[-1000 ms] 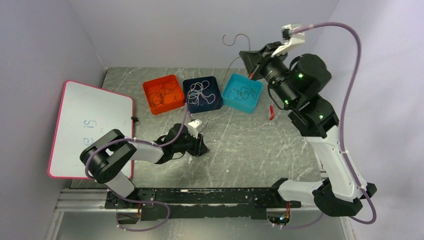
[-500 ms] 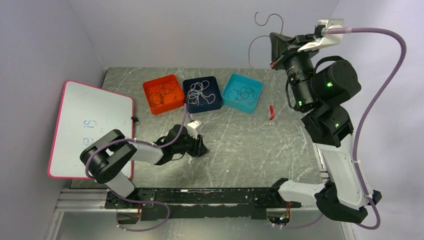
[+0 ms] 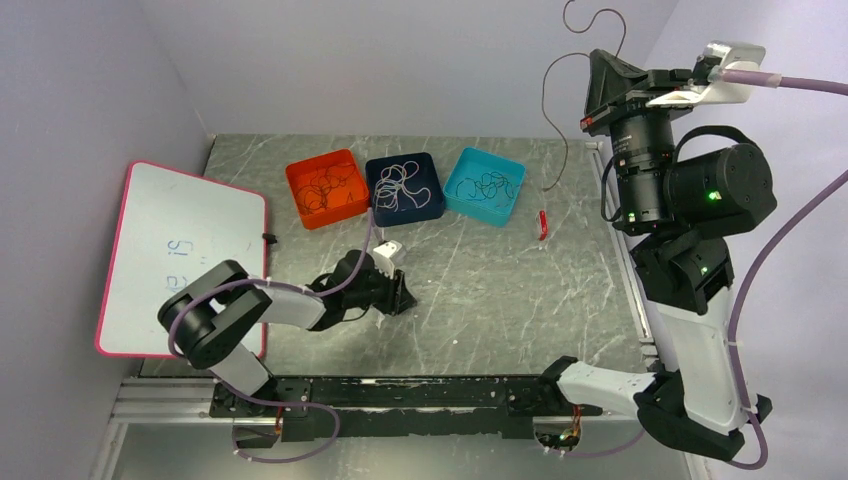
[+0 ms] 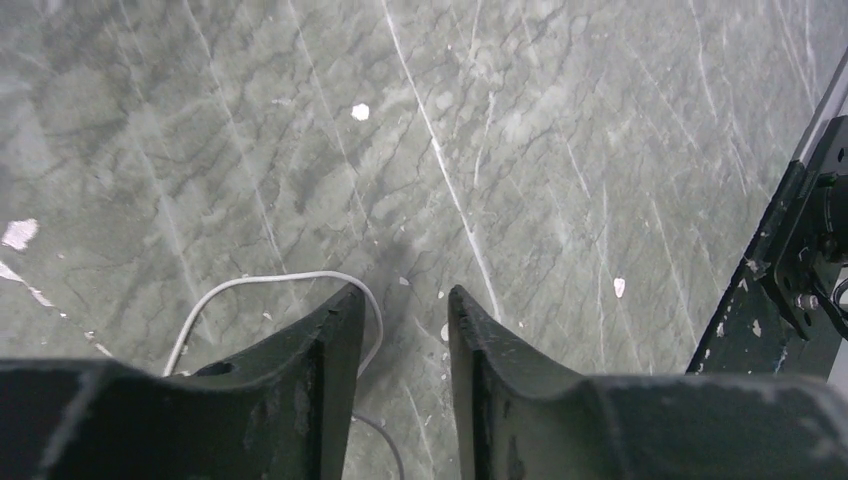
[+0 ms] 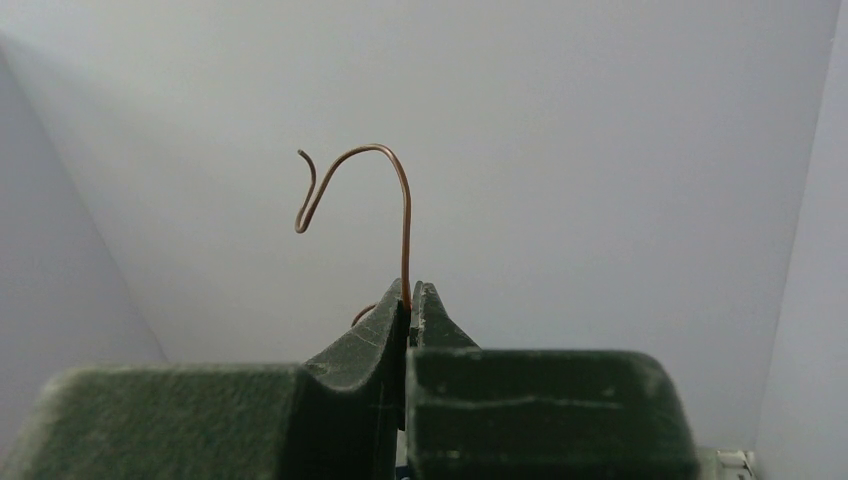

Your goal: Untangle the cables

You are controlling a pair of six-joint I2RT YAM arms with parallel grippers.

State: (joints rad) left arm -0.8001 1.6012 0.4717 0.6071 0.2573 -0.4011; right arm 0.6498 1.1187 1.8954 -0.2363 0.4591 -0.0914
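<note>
My right gripper (image 3: 600, 58) is raised high at the back right, shut on a thin brownish-red cable (image 3: 544, 100). The cable's short end curls above the fingers (image 5: 405, 210). Its long end hangs down towards the table's back right. My left gripper (image 3: 405, 297) sits low over the middle of the table, jaws apart (image 4: 404, 292). A white cable (image 4: 250, 282) lies on the table, looping round its left fingertip; nothing is clamped. More cables lie in three bins: reddish ones (image 3: 328, 188), white ones (image 3: 400, 185), black ones (image 3: 488, 185).
The orange bin (image 3: 318, 160), navy bin (image 3: 400, 160) and teal bin (image 3: 487, 156) stand in a row at the back. A pink-framed whiteboard (image 3: 170, 250) lies at the left. A small red piece (image 3: 542, 223) lies right of the teal bin.
My right arm has risen and swung to the right, carrying the brownish-red cable up with it. The left arm has stayed still.
</note>
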